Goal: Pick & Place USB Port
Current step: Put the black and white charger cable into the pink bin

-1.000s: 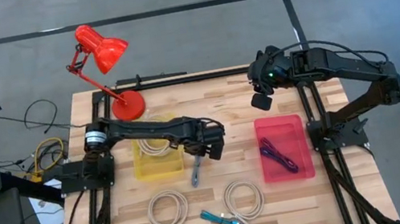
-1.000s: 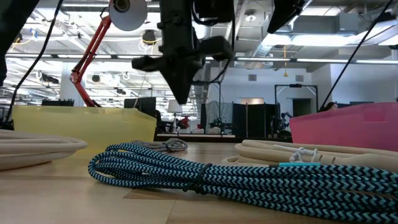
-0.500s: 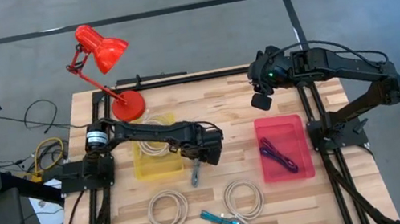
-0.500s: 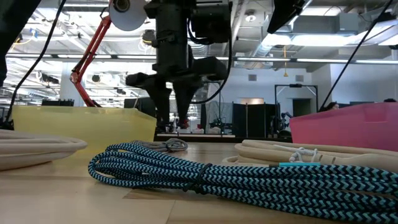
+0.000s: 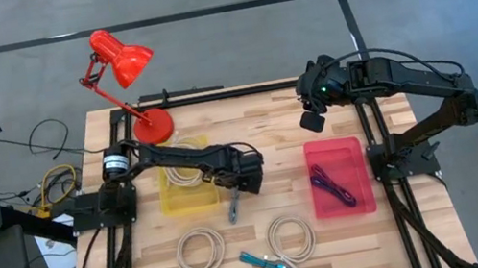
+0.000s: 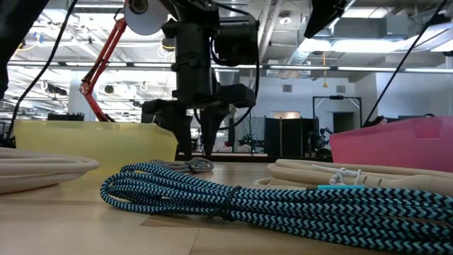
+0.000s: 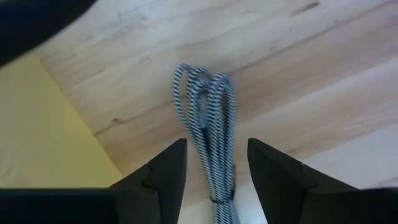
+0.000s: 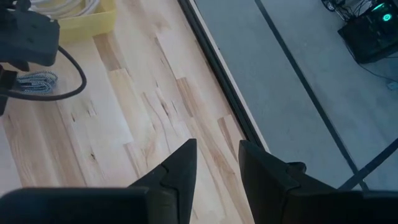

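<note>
- While the left end effector (image 5: 233, 196) hangs low over the middle of the counter (image 5: 246, 118), its two fingers (image 7: 166, 171) stand parted with nothing between them but air.
- Straight beneath that gap lies the blue-and-white braided cable (image 7: 208, 130), a narrow bundle flat on the wood, and the fingers straddle it, one on either side.
- From above, the bundle's long axis runs roughly toward the counter's front edge and away from the end effector, with its looped end furthest out in the wrist view.
- Just beside it sits the yellow bin (image 5: 188, 189), which already holds a pale coiled cable; the pink bin (image 5: 339, 177) is well apart on the other side.
- From where I stand, a straight drop and a squeeze across the bundle's width looks like all the next move needs.
- Far off at the back edge, the right end effector (image 5: 313, 122) waits raised, its fingers parted and holding nothing; the left arm is plainly the nearer.
</note>
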`<state>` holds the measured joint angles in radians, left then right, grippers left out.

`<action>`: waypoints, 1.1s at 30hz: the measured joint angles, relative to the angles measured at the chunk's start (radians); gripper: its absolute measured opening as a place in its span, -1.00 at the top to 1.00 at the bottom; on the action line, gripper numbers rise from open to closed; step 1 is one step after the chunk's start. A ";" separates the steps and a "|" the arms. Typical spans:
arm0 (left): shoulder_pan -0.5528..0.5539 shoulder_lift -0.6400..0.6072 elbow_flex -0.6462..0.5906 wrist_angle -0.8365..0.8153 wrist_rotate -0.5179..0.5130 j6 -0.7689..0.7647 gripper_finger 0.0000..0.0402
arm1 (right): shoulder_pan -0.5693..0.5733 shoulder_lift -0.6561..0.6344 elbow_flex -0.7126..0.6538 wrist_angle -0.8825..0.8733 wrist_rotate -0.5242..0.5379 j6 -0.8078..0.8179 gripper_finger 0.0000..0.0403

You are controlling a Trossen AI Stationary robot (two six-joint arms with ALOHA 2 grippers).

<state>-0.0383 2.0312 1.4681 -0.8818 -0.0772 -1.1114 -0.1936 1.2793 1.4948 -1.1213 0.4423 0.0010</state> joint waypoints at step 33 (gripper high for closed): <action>0.003 -0.006 -0.116 0.181 0.029 -0.001 0.92 | 0.000 0.000 0.000 0.000 0.002 -0.001 0.45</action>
<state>-0.0349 2.0251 1.3521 -0.7006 -0.0479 -1.1122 -0.1936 1.2793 1.4948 -1.1214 0.4442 0.0002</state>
